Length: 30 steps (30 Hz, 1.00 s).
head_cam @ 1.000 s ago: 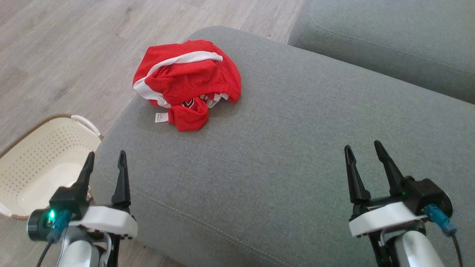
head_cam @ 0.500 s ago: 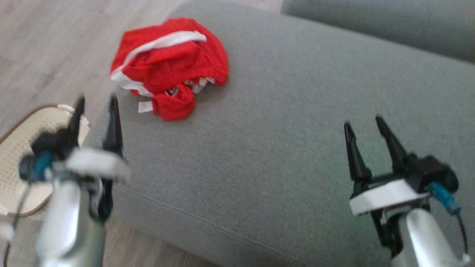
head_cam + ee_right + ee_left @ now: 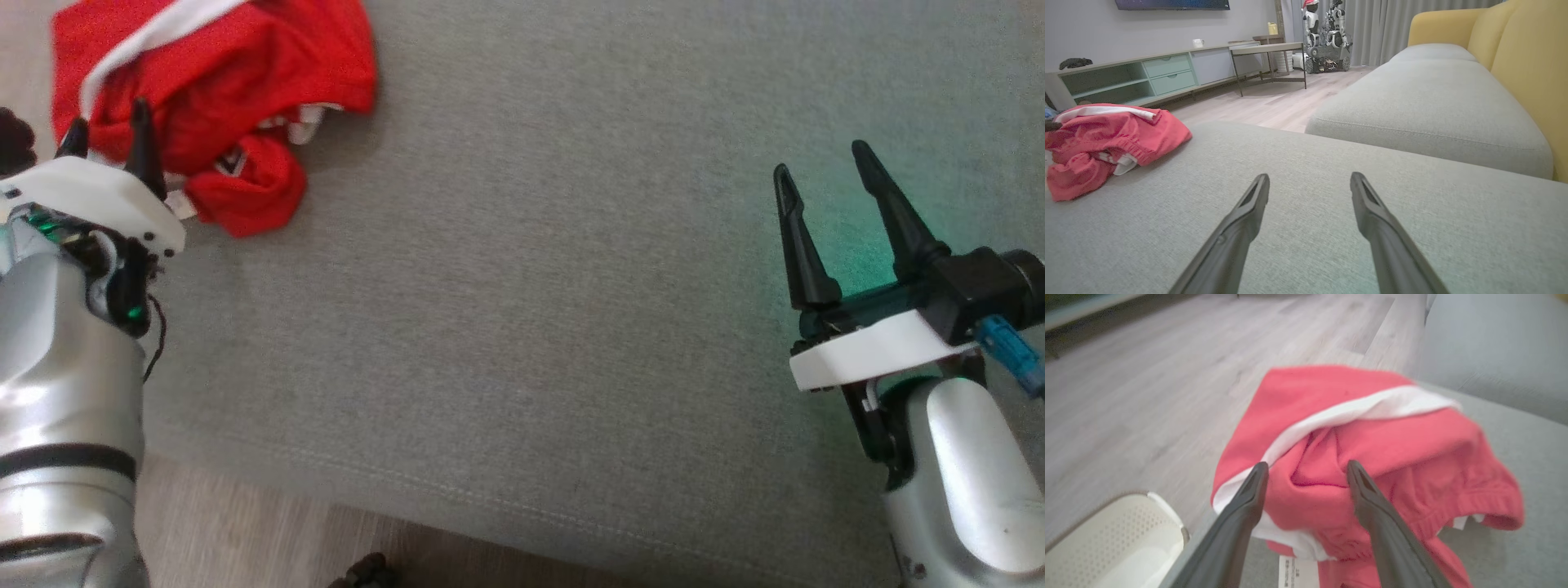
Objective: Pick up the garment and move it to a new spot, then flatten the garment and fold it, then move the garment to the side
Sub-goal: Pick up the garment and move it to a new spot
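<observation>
The garment [image 3: 220, 98] is a crumpled red piece with white trim, lying at the left end of the grey sofa cushion [image 3: 531, 310]. It also appears in the left wrist view [image 3: 1372, 457] and at the left of the right wrist view [image 3: 1106, 139]. My left gripper [image 3: 106, 131] hovers open at the garment's near edge, fingers pointing at its folds [image 3: 1306, 469], nothing between them. My right gripper [image 3: 820, 167] is open over bare cushion at the right [image 3: 1310, 179], far from the garment.
A cream perforated basket [image 3: 1114, 547] sits on the wooden floor [image 3: 1147, 396] beside the cushion's left end. A second grey seat cushion [image 3: 1433, 106] with a yellow backrest [image 3: 1527, 61] lies beyond. A low cabinet [image 3: 1147, 73] and a side table [image 3: 1269, 51] stand across the room.
The head view has tilted down and nearer. My left gripper has advanced from beside the basket up to the garment's near edge. The right gripper stays open over the cushion.
</observation>
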Tool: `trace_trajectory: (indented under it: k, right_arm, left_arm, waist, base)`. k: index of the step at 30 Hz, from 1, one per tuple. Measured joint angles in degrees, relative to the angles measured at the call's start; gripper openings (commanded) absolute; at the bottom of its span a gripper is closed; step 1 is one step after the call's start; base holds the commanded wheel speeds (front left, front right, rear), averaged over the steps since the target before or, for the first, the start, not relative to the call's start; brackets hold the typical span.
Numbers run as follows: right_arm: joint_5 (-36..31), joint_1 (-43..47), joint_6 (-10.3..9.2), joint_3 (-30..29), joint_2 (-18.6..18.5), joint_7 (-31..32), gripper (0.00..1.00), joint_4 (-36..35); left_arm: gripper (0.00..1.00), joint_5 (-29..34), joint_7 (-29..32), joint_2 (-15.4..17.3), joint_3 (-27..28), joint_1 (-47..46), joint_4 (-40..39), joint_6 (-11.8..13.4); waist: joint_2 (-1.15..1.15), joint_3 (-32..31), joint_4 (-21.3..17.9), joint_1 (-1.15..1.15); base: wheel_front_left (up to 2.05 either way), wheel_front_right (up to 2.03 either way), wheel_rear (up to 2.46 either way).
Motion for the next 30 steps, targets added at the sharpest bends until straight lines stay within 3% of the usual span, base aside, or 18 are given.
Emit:
trace_trajectory:
  k: [4,5,6,13,18,23,30]
  right_arm:
    - [0.0,-0.5,0.0,0.0,-0.1,0.0,1.0,0.0]
    - [0.0,-0.5,0.0,-0.1,-0.1,0.0,1.0,0.0]
    - [0.0,-0.6,0.0,-0.1,-0.1,0.0,1.0,0.0]
    - [0.0,-0.7,0.0,-1.1,0.0,-0.4,1.0,0.6]
    - [0.0,0.0,0.0,-2.4,0.6,-1.6,1.0,1.4]
    - [0.2,2.0,0.0,-3.0,2.1,-2.9,1.0,2.3]
    - [1.7,8.0,0.0,-4.7,3.8,-3.9,1.0,3.0]
  left_arm:
    - [1.0,-1.1,2.5,1.0,0.5,-2.9,7.2,0.0]
    - [0.44,-1.3,2.6,1.2,0.5,-3.4,8.3,0.0]
    - [0.0,-1.4,2.3,1.3,0.5,-3.9,9.2,-0.1]
    - [0.0,-0.2,-6.0,2.3,-0.2,-5.4,9.3,-0.3]
    - [0.0,0.9,-7.3,2.6,-1.4,-4.8,4.1,0.0]
    - [0.0,2.3,-7.3,3.5,-1.4,1.8,-9.8,0.1]
    - [0.0,2.8,-5.9,3.7,-1.6,23.4,-30.7,2.5]
  waist:
    - [0.0,2.4,-1.8,0.0]
    - [0.0,2.8,-2.0,-0.01]
    - [0.0,3.1,-2.2,-0.01]
    - [0.0,1.1,-1.6,-0.02]
    - [0.0,-2.6,-1.2,-0.02]
    - [0.0,-7.3,-1.4,-0.02]
    - [0.0,-14.3,-3.5,-0.02]
  base:
    - [0.0,0.0,0.0]
    - [0.0,0.0,0.0]
    - [0.0,0.0,0.0]
    - [0.0,0.0,0.0]
    - [0.0,0.0,0.0]
    - [0.0,0.0,0.0]
    - [0.0,0.0,0.0]
